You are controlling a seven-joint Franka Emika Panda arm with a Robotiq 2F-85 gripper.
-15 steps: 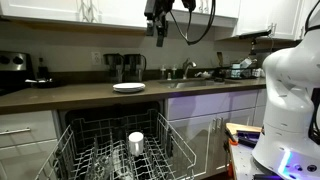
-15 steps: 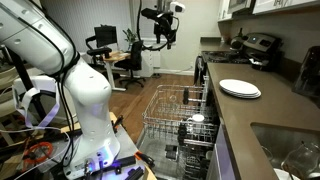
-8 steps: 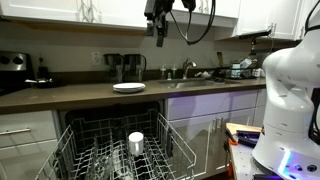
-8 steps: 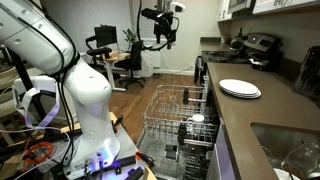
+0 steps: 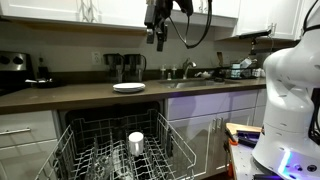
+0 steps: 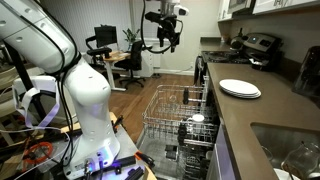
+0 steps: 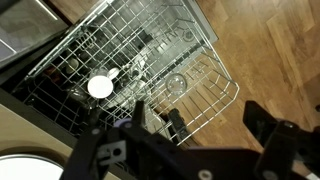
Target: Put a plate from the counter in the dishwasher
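The white plate (image 5: 128, 88) lies on the dark counter (image 5: 60, 96) above the open dishwasher (image 5: 100, 125); it also shows in an exterior view (image 6: 240, 89) and at the bottom left of the wrist view (image 7: 18, 168). My gripper (image 5: 158, 38) hangs high in the air, well above the counter and apart from the plate. It is open and empty in the wrist view (image 7: 205, 130), which looks down on the pulled-out wire rack (image 7: 150, 60). A small white cup (image 7: 99, 87) stands in that rack.
The rack (image 6: 180, 115) sticks out over the wood floor in front of the cabinets. A sink (image 6: 290, 150) is set into the counter, with two dark-lidded pitchers (image 5: 125, 67) behind the plate and a stove (image 6: 255, 45) at the counter's end. The robot's white base (image 6: 88, 155) stands nearby.
My gripper has shifted slightly, still high above the counter. The plate, rack and cup have not moved.
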